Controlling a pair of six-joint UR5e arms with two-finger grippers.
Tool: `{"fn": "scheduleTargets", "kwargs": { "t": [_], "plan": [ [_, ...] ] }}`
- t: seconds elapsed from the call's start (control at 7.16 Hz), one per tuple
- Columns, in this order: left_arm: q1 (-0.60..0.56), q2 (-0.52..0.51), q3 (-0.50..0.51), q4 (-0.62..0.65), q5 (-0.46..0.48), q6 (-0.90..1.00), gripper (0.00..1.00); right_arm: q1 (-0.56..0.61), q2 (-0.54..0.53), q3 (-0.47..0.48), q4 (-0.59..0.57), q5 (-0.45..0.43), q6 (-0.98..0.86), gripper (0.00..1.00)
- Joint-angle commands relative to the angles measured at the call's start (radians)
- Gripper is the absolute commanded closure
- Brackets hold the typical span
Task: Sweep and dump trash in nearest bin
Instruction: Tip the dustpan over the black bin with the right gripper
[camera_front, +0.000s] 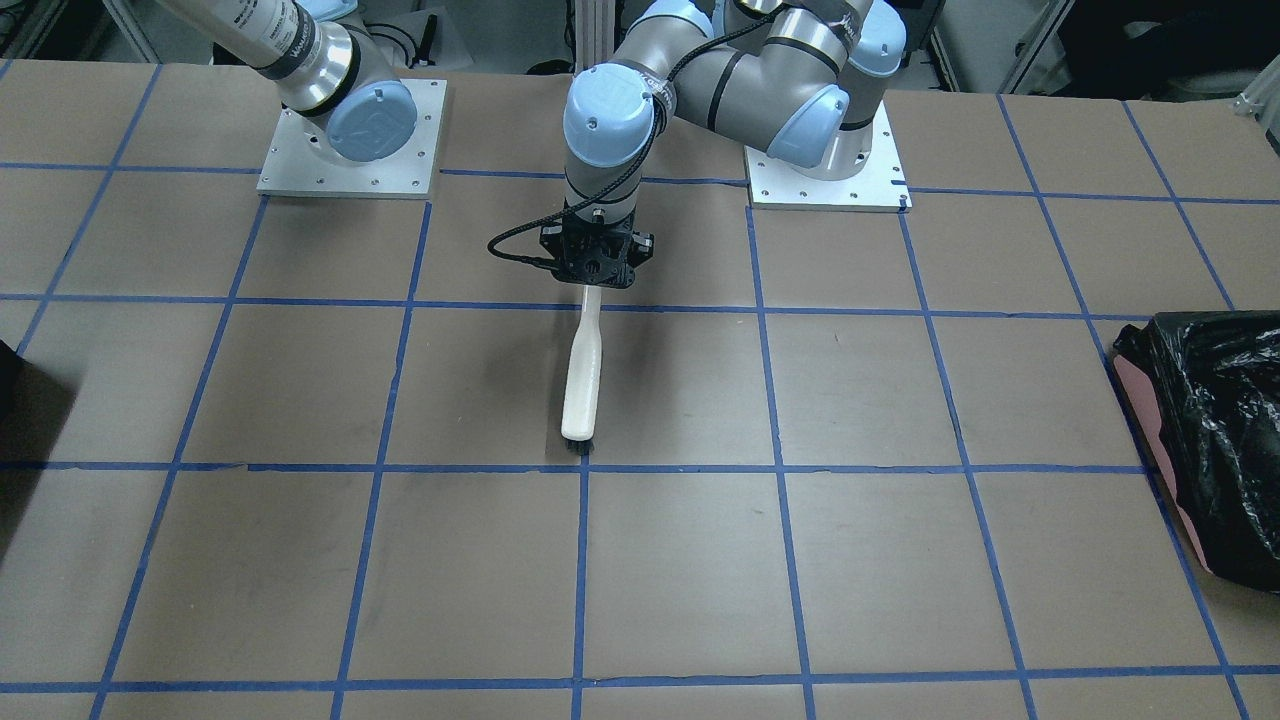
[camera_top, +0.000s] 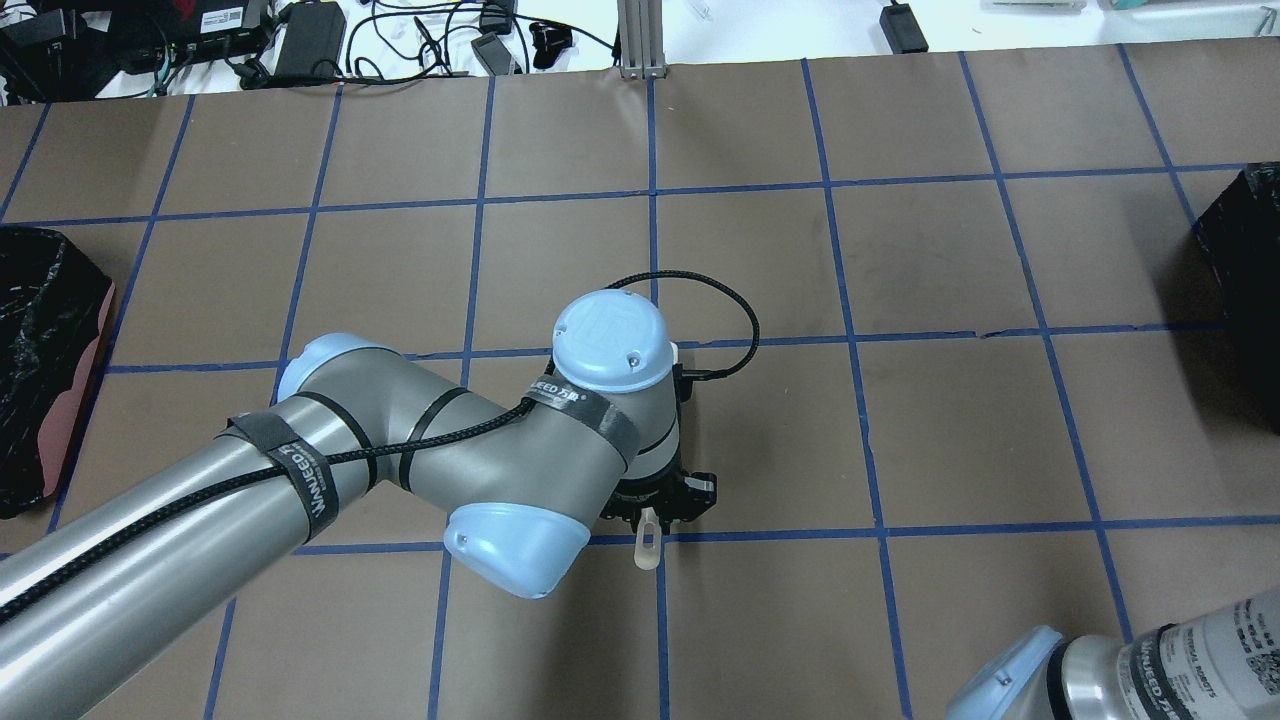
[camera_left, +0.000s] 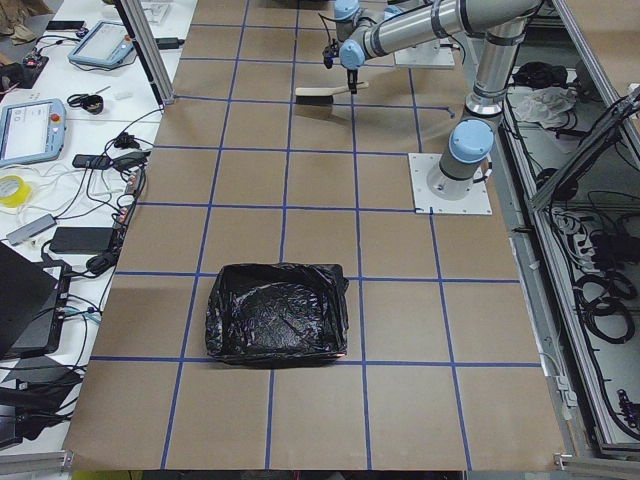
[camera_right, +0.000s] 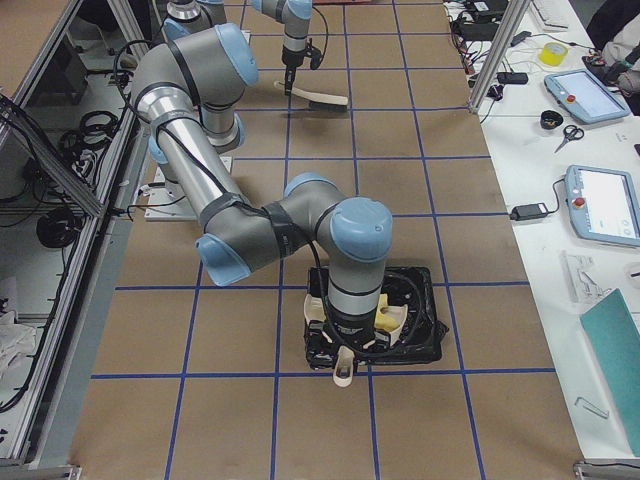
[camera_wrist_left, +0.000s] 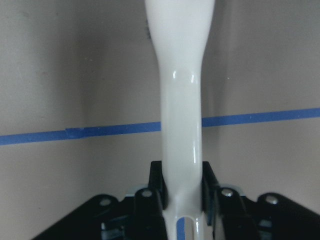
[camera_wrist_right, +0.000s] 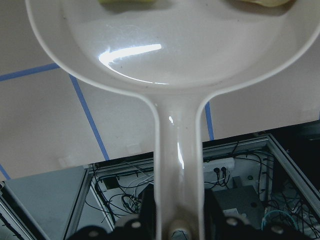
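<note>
Trash (camera_wrist_right: 127, 2) lies in the white dustpan (camera_wrist_right: 180, 60): two yellowish pieces show at its far end, and a third cannot be confirmed. Right pincer (camera_wrist_right: 178, 212) is clamped on the pan's handle and holds it over the black-lined bin (camera_right: 425, 285). Left pincer (camera_wrist_left: 182, 192) is clamped on the brush (camera_front: 582, 375), whose bristle end is down at the table (camera_front: 900, 560). Sweeping judged complete; tipping out remains.

The front camera faces the robot across the table (camera_front: 300, 560); the overhead looks forward from behind it, both sharing the brush (camera_front: 583, 375). End cameras view the table lengthwise from afar; wrist cameras are close-up.
</note>
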Motion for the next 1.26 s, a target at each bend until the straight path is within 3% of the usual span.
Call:
{"fn": "scheduleTargets", "kwargs": {
  "t": [0.0, 0.28, 0.42, 0.56, 0.98, 1.12],
  "plan": [
    [0.0, 0.009, 0.002, 0.0, -0.002, 0.003, 0.67, 0.039, 0.001, 0.007, -0.033, -0.04, 0.016, 1.0],
    [0.0, 0.003, -0.003, 0.0, 0.004, 0.006, 0.67, 0.081, -0.003, 0.011, -0.112, -0.139, 0.046, 1.0],
    [0.001, 0.0, -0.003, -0.002, 0.004, 0.005, 0.55, 0.104, -0.003, 0.013, -0.159, -0.183, 0.066, 1.0],
    [0.001, -0.005, -0.003, -0.002, 0.004, 0.002, 0.49, 0.107, -0.005, 0.013, -0.169, -0.184, 0.062, 1.0],
    [0.003, -0.005, -0.001, -0.004, 0.009, 0.018, 0.43, 0.157, -0.028, 0.071, -0.254, -0.258, 0.096, 1.0],
    [0.011, 0.006, 0.01, -0.004, 0.01, 0.019, 0.33, 0.157, -0.055, 0.112, -0.279, -0.26, 0.1, 1.0]
  ]
}}
